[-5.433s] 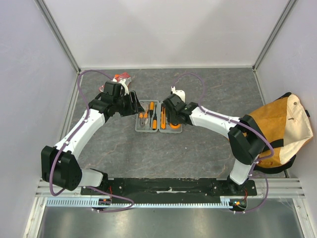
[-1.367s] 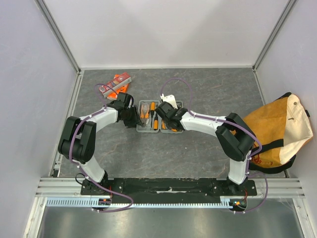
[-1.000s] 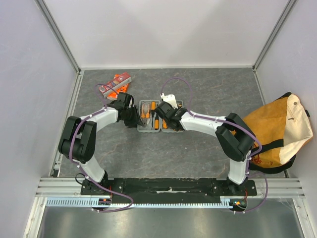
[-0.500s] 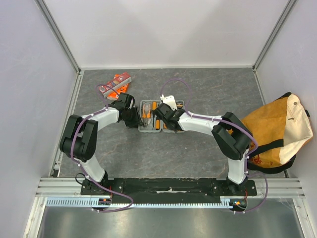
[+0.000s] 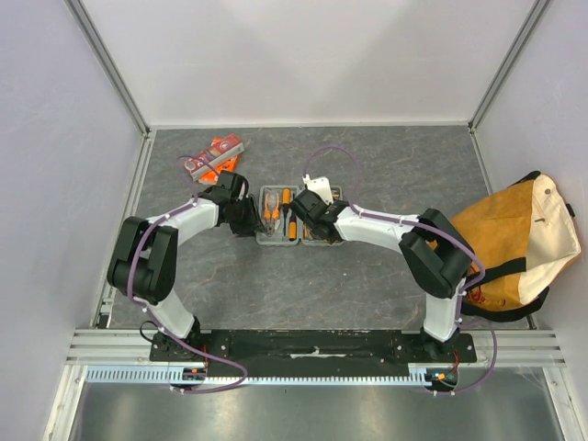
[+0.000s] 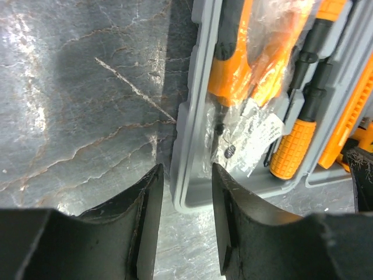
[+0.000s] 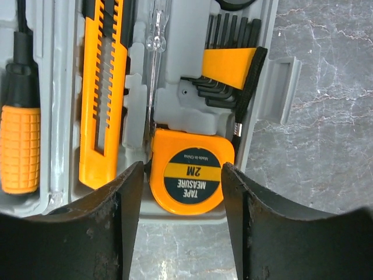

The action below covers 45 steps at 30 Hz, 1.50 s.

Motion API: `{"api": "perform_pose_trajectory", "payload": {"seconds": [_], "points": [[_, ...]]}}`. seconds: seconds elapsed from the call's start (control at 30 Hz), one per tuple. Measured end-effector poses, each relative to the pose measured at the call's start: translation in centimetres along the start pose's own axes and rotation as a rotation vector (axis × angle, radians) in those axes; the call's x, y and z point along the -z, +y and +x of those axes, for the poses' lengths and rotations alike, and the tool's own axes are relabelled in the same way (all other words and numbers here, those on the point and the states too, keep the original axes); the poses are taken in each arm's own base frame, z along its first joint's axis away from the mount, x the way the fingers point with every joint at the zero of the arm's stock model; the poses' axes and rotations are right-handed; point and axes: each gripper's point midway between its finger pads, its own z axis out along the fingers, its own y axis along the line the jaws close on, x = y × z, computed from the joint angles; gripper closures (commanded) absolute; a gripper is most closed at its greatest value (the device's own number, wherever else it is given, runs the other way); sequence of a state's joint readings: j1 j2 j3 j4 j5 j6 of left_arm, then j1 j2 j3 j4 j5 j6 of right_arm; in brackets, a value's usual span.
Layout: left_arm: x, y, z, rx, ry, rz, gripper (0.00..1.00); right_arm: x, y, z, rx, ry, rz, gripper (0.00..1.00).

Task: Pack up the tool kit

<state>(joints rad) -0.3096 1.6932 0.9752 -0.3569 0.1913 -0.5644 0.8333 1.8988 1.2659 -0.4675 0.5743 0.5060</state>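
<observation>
Grey plastic is my landmark. In the top view, the tool case lies open on the marbled table with both halves flat and its orange-and-black tools showing. My left gripper sits low at the case's left edge, and my right gripper is over its right half. Red-orange packets lie beyond the case's far-left corner. A tan canvas bag slumps well off to the case's right.

On the left wrist camera, the left gripper straddles the case wall near a rounded corner. One of its fingers is outside over the table and the other is over the tray. They're parted, with a slit of stone showing beside the wall, so nothing is pinched. Inside that half lie orange-handled pliers in a clear wrapper and a screwdriver with a ribbed orange grip.

On the right wrist camera, the right gripper is spread, its fingers flanking the tape measure, which is marked 2M and sits in its slot at the case's near edge. Farther in along the case, an orange utility knife, a clear-handled tester and a fan of hex keys rest in their moulded slots. The case's latch juts from its right rim.
</observation>
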Motion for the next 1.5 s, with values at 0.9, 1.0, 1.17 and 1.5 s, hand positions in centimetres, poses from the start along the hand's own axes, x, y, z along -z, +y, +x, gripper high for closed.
{"api": "perform_pose_trajectory", "payload": {"seconds": [0.9, 1.0, 1.17, 1.5], "points": [[4.9, -2.0, -2.7, -0.01, -0.141, 0.039, 0.5, 0.0, -0.8, -0.3, -0.136, 0.078, -0.125, 0.66], [5.7, -2.3, -2.8, -0.003, -0.132, 0.034, 0.5, 0.1, -1.1, -2.1, -0.134, 0.097, -0.104, 0.59], [8.2, -3.0, -3.7, -0.006, -0.179, 0.043, 0.5, 2.1, -1.9, -9.4, -0.202, -0.03, -0.111, 0.4], [17.4, -3.0, -6.6, 0.01, -0.392, -0.017, 0.48, 6.2, 1.6, -14.9, -0.191, -0.141, -0.306, 0.35]]}}
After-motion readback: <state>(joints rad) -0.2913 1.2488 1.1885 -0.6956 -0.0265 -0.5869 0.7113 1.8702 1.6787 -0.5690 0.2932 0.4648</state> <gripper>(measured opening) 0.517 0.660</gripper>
